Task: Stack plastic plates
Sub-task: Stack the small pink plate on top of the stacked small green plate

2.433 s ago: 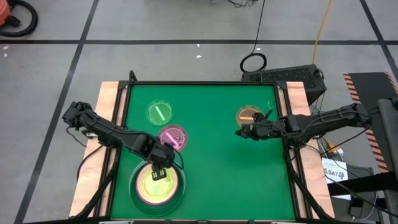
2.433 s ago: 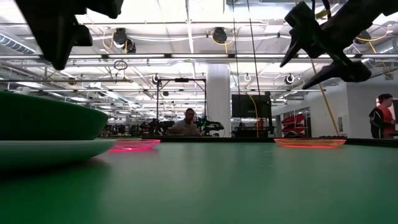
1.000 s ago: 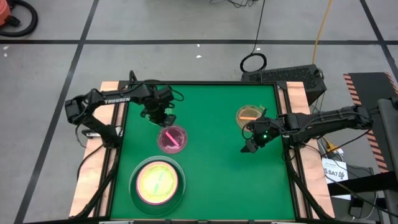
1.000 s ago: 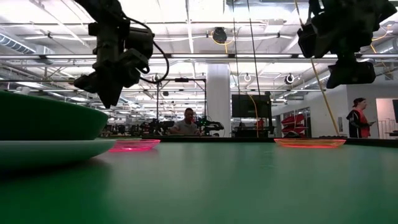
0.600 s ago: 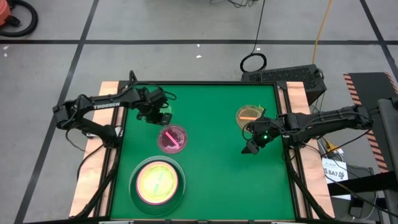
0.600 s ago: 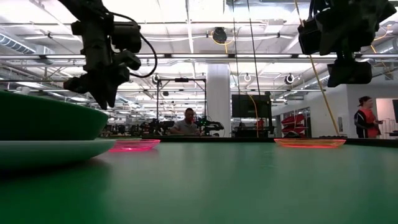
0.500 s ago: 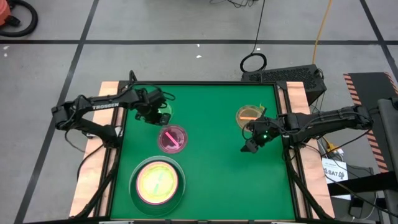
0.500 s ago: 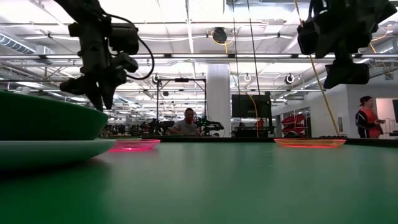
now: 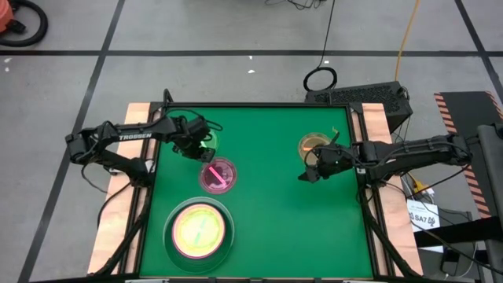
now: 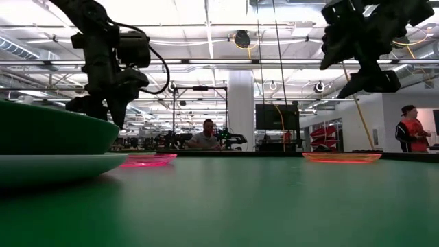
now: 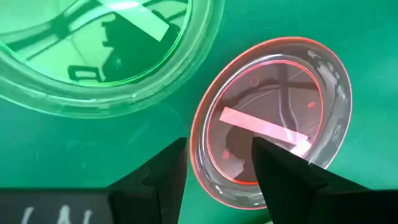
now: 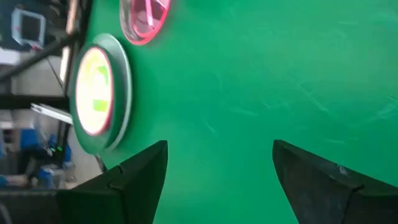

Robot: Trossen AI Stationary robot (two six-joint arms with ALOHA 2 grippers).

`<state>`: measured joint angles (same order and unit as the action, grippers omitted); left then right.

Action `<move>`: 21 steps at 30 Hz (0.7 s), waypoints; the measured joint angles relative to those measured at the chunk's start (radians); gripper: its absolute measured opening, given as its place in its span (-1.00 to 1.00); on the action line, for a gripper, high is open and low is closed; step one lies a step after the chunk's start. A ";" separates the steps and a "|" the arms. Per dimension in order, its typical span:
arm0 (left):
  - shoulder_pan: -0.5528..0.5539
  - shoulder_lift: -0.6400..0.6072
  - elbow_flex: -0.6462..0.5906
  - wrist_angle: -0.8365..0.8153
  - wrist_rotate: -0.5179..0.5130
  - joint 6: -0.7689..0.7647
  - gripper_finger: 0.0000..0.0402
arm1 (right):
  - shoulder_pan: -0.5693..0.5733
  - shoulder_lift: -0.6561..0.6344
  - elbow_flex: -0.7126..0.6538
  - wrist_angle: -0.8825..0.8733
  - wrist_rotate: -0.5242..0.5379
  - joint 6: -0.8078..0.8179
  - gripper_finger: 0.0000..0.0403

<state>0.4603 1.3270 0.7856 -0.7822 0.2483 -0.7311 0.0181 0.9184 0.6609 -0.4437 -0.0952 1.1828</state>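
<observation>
Over the far left of the green table, the left gripper is hovering with its fingers spread and nothing between them, poised at the far rim of the small pink plate, with the small green plate just beside. For a clean pickup it wants one finger under that thin rim and a level lift. The stack of big plates is waiting at the near left. The right gripper is hanging wide open and empty beside the orange plate.

Dark jointed arms, black cables, white TROSSEN lettering
</observation>
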 joint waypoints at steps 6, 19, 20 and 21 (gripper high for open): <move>-0.005 0.003 0.000 0.003 -0.059 0.003 -0.07 | 0.001 0.000 0.000 0.039 0.047 0.047 0.40; -0.059 0.018 -0.096 0.058 -0.095 -0.080 -0.07 | 0.001 0.002 0.000 0.089 0.124 0.104 0.40; -0.064 0.018 -0.101 0.067 -0.095 -0.079 -0.07 | 0.001 0.002 0.000 0.094 0.125 0.104 0.40; -0.065 0.018 -0.106 0.089 -0.089 -0.081 -0.07 | 0.001 0.002 0.000 0.098 0.125 0.104 0.40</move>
<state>0.3949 1.3445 0.6794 -0.6936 0.1590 -0.8121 0.0193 0.9203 0.6609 -0.3456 0.0299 1.2870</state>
